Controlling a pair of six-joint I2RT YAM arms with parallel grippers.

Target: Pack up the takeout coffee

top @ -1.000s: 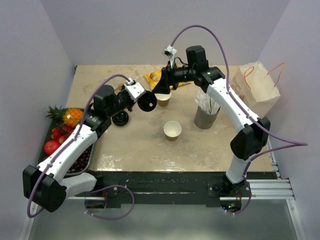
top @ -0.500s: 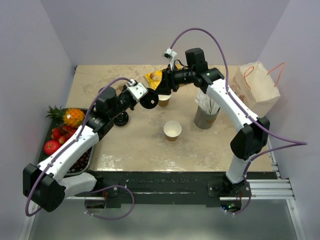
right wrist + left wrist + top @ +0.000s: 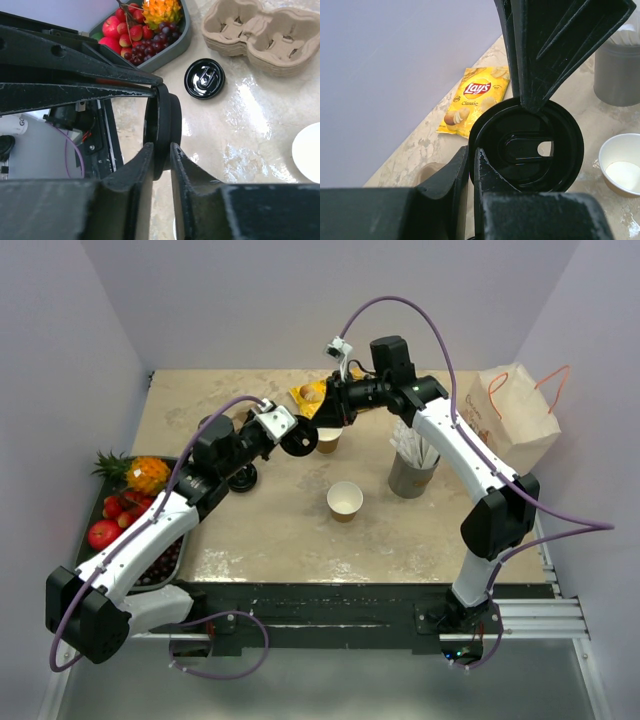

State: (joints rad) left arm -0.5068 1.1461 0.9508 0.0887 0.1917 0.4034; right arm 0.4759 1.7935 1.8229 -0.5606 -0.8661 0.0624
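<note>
Left gripper (image 3: 472, 162): shut on the rim of the black lid (image 3: 525, 150), held aloft on edge. Right gripper (image 3: 161, 147): fingers straddle the same lid, clamping not discernible. Kraft cup (image 3: 327, 444): uncovered, just beside. Step, apparently: lidding. The next move likely calls for levelling the lid over the cup.

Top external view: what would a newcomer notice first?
The black lid, held in mid-air over the table's far middle, with the left gripper jaws closed on it and the right gripper jaws still closing from the opposite side. Nearer, at table centre, an open kraft cup stands lidless.
</note>
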